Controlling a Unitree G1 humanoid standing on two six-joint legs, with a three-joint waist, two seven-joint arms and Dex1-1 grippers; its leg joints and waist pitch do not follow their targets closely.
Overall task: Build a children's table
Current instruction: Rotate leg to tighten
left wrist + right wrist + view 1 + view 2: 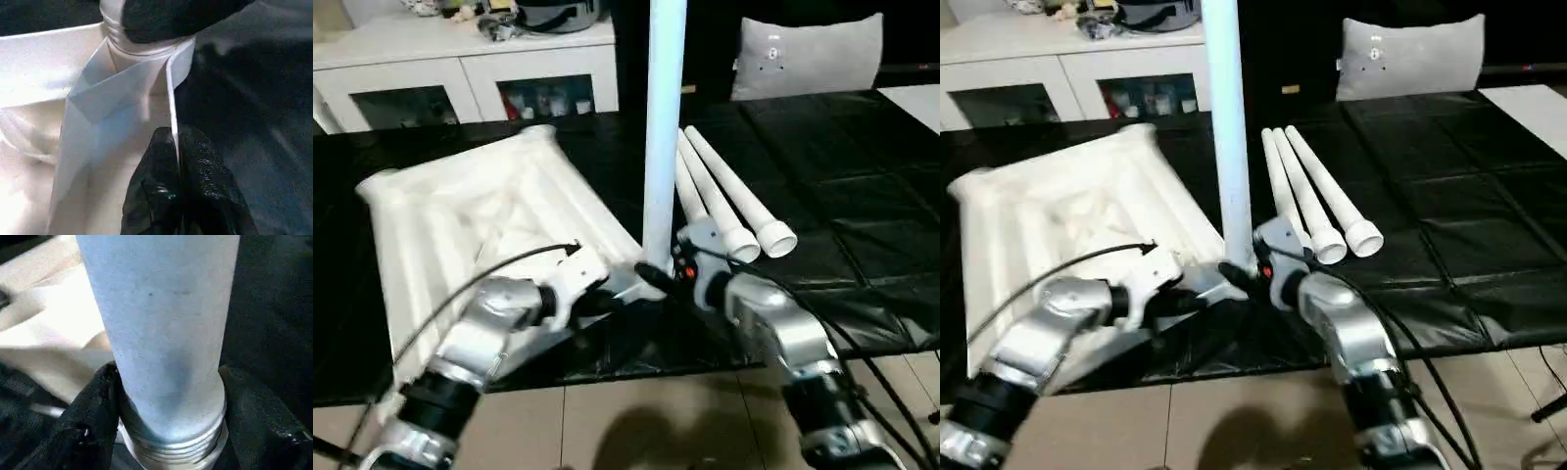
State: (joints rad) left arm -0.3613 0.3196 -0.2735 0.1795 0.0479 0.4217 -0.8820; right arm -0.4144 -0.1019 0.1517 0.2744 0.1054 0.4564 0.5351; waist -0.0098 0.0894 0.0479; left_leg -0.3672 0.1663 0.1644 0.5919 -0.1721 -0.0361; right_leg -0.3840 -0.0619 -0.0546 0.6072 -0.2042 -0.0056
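The white table top (480, 215) lies upside down on the black cloth, its ribbed underside facing up. One white leg (664, 127) stands upright at the top's near right corner socket (127, 46). My right gripper (656, 279) is shut on this leg just above its ribbed lower end (171, 440), with a black finger (93, 416) on either side. My left gripper (177, 147) is shut on the table top's thin rim beside that corner. Three more legs (724, 196) lie side by side on the cloth to the right of the upright one.
The black cloth (842, 176) ends at a near edge above the tiled floor (636, 421). A white cabinet (460, 69) with glass doors stands at the back left, and a grey cushion (808, 54) at the back right. A white surface (915, 98) shows at far right.
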